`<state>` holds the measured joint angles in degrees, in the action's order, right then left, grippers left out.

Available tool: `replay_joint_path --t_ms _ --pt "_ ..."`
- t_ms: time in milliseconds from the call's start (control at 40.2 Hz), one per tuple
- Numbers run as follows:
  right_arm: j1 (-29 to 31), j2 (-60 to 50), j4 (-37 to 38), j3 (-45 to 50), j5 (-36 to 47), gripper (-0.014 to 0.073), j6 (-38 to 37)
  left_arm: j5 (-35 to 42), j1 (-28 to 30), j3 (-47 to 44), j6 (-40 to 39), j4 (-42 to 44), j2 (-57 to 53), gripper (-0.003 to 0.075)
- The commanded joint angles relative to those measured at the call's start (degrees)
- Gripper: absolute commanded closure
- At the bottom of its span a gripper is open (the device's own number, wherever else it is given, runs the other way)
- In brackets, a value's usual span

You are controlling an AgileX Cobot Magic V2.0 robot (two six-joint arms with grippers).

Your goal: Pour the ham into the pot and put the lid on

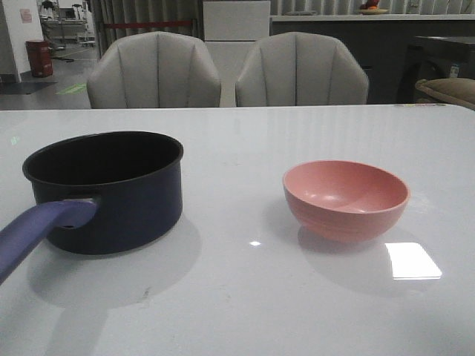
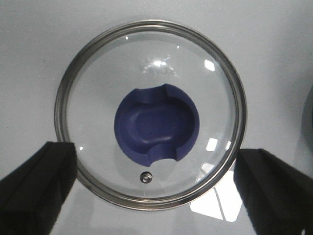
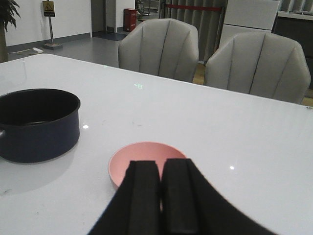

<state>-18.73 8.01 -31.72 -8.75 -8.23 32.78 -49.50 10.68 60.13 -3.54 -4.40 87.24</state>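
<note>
On the white table (image 1: pixel 237 297), a navy saucepan (image 1: pixel 111 196), a pink bowl (image 1: pixel 346 199) and a glass lid (image 2: pixel 150 115).
Left gripper (image 2: pixel 154 191) hovers with its 2 fingers (image 2: pixel 36 183) spread wide, the lid lying flat between them, untouched. Right gripper (image 3: pixel 159 196) has its 2 fingers nearly closed; the bowl sits well below and beyond them, the saucepan well apart. No ham is visible.

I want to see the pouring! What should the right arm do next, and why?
Probably open the right gripper and take the rim of the pink bowl: its fingers are nearly shut, well above and away from it, and the pot stands uncovered.
</note>
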Motion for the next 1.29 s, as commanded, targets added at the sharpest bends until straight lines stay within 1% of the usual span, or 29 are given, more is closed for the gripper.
replay_joint_path --t_ms 0,323,597,647,697,771,821,896,945,1045,1119,1269 --pt "0.0 0.5 -0.4 -1.6 4.0 0.0435 0.3 1.1 -0.6 2.8 0.2 -0.4 0.7 0.0029" --pt "0.0 0.5 -0.4 -1.6 4.0 0.0435 0.3 1.7 -0.6 5.0 0.4 0.1 8.2 0.0029" --pt "0.0 0.5 -0.4 -1.6 4.0 0.0435 0.3 0.9 -0.6 5.9 0.4 0.7 12.1 0.0034" --pt "0.0 0.5 -0.4 -1.6 4.0 0.0435 0.3 1.0 -0.6 5.9 0.4 0.7 12.2 0.0057" --pt "0.0 0.5 -0.4 -1.6 4.0 0.0435 0.3 1.3 -0.6 5.9 0.4 0.7 12.2 0.0106" --pt "0.0 0.5 -0.4 -1.6 4.0 0.0435 0.3 1.3 -0.6 5.9 0.4 0.7 12.2 0.0201" --pt "0.0 0.5 -0.4 -1.6 4.0 0.0435 0.3 1.3 -0.6 5.9 0.4 0.7 12.2 0.029" --pt "0.0 0.5 -0.4 -1.6 4.0 0.0435 0.3 1.3 -0.6 5.9 0.5 0.8 12.2 0.0361" --pt "0.0 0.5 -0.4 -1.6 4.0 0.0435 0.3 1.3 -0.6 5.9 0.5 0.9 12.2 0.0386" --pt "0.0 0.5 -0.4 -1.6 4.0 0.0435 0.3 1.2 -0.6 5.9 0.5 1.0 12.2 0.0402" --pt "0.0 0.5 -0.4 -1.6 4.0 0.0435 0.3 1.0 -0.6 6.3 0.5 1.0 12.1 0.0407" --pt "0.0 0.5 -0.4 -1.6 4.0 0.0435 0.3 -2.0 -0.7 9.8 0.5 0.9 11.5 0.0407"
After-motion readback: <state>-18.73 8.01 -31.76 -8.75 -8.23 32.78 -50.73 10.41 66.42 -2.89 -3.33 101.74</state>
